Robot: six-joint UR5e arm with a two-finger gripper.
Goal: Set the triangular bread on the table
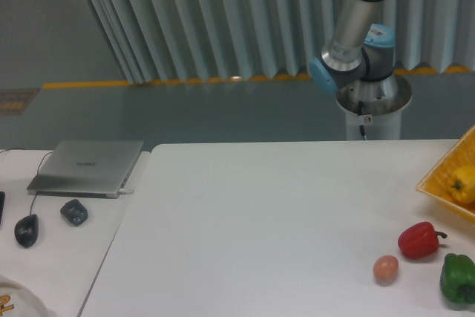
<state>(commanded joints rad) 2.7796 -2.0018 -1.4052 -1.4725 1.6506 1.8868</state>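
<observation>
The triangular bread is out of view; nothing golden-brown and flaky shows anywhere. The large white table [260, 220] fills the lower middle and right of the camera view. Only the arm's base and lower joints [355, 42] show at the back right, reaching up and out of the frame at the top right. The gripper is not in view.
A small tan egg [385, 268], a red bell pepper [418, 240] and a green bell pepper [457, 278] lie at the table's front right. A yellow basket [445, 176] holding a yellow pepper [463, 183] is at the right edge. A laptop [87, 165] and mouse [26, 229] sit on the left desk.
</observation>
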